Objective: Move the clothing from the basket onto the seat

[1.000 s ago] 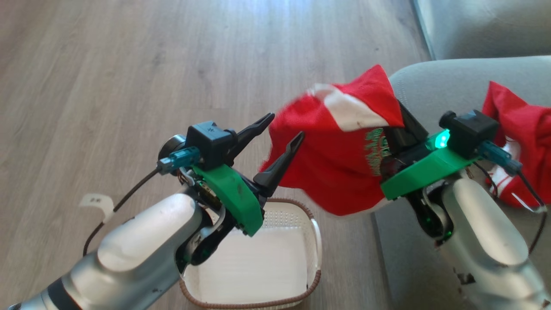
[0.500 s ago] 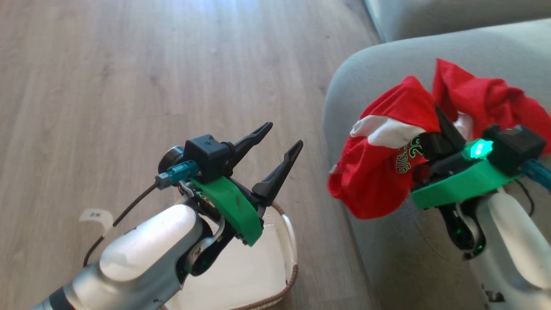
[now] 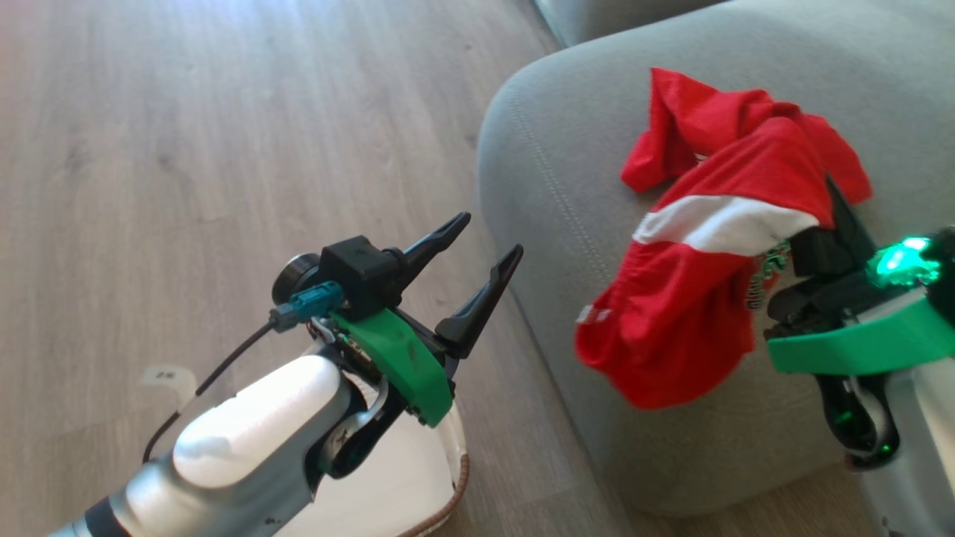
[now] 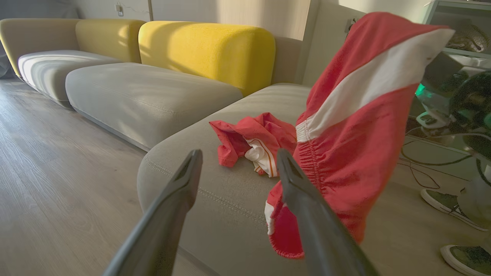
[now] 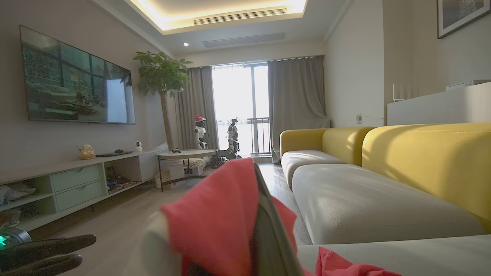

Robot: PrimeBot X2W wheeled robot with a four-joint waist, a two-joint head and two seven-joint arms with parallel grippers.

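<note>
Head view: right claw (image 3: 819, 212) pinches the held garment (image 3: 686, 328), red w/ a white band, which hangs over the grey seat (image 3: 552, 171) near its front edge; can't tell if the hem touches. A second garment (image 3: 686, 112), also red, lies crumpled on the seat just behind it. Left claw (image 3: 491, 236) hangs spread over the wood floor (image 3: 186, 149), its arm covering most of the basket (image 3: 456, 455) at the bottom edge, beside the seat's base. Left wrist view: the held garment drapes just beyond one finger; two yellow backrests (image 4: 207, 50) and another grey cushion (image 4: 145, 96) stand behind, and two shoes (image 4: 452, 205) sit on the floor at right. Right wrist view: red cloth wraps the finger; TV (image 5: 76, 80) hangs on the left wall & potted plant (image 5: 161, 76) stands near the far corner. Vs 1 s ago: camera has swung toward the seat; the held garment, then mostly over the floor by the basket, is now over the seat next to the second garment; left claw has swung along with the camera. Count: 2 garments, 1 basket, 2 claws.
</note>
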